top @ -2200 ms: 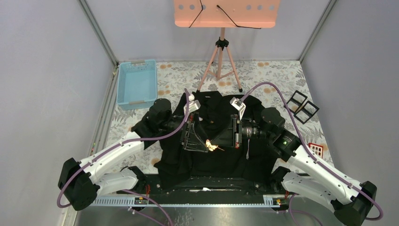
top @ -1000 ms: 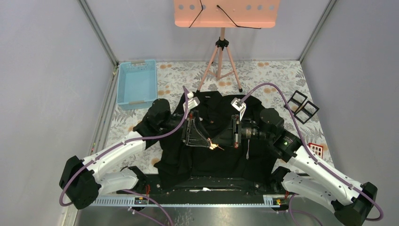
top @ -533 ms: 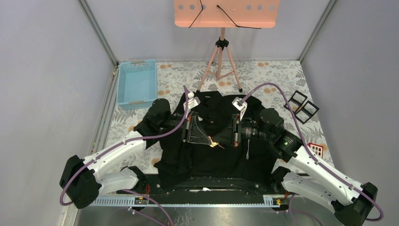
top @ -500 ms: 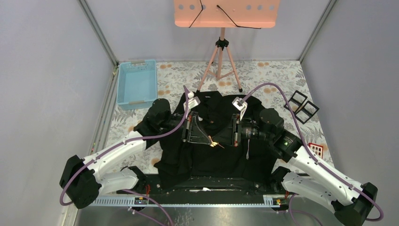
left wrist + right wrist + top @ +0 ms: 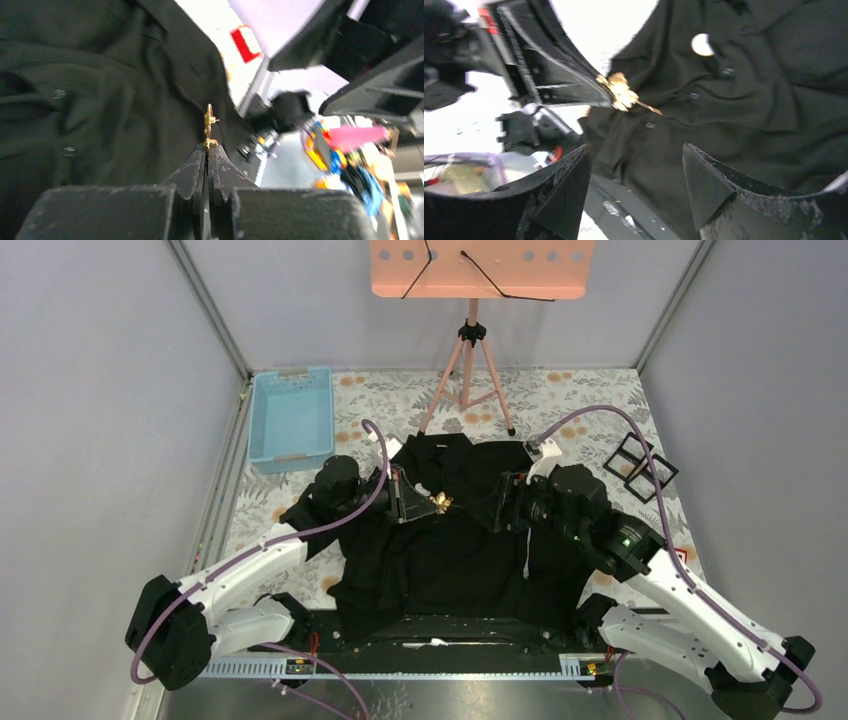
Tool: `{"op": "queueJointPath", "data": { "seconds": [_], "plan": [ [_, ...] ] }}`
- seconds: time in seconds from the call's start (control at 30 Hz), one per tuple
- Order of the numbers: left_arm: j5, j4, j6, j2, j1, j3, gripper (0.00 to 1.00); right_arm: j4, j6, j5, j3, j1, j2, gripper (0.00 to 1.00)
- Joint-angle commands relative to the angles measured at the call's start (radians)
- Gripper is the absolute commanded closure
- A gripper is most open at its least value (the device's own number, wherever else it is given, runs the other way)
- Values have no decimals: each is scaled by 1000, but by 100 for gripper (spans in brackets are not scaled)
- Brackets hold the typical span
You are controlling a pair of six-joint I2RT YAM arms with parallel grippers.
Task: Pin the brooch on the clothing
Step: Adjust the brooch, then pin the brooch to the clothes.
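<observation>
Pinching a gold brooch, the left gripper hovers over the black shirt; the right gripper gapes empty.

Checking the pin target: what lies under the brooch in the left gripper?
Only black shirt fabric; the left gripper pinches the brooch. The table beneath is covered.

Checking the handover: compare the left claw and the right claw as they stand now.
Left claw is shut, fingers pressed together; right claw stands open, fingers wide apart. Left claw pinches the gold brooch at its tips; right claw holds nothing. Both hang over the black shirt, facing each other.
</observation>
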Motion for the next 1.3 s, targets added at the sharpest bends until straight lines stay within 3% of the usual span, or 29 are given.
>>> {"op": "queueJointPath", "data": {
  "seconds": [0.0, 0.2, 0.37, 0.7, 1.27],
  "plan": [
    [-292, 6, 28, 14, 16, 15, 100, -125, -76, 247, 50, 3, 78, 26],
    [-295, 101, -3, 128, 34, 37, 100, -69, -102, 251, 23, -33, 267, 33],
    [-297, 189, -29, 232, 33, 51, 100, 81, -121, 106, -33, -156, 405, 44],
    [-282, 290, -55, 378, 33, 119, 100, 196, -252, -39, 2, -272, 683, 48],
    [-281, 317, -77, 448, 21, 153, 100, 213, -326, -118, 55, -354, 754, 51]
  ]
}}
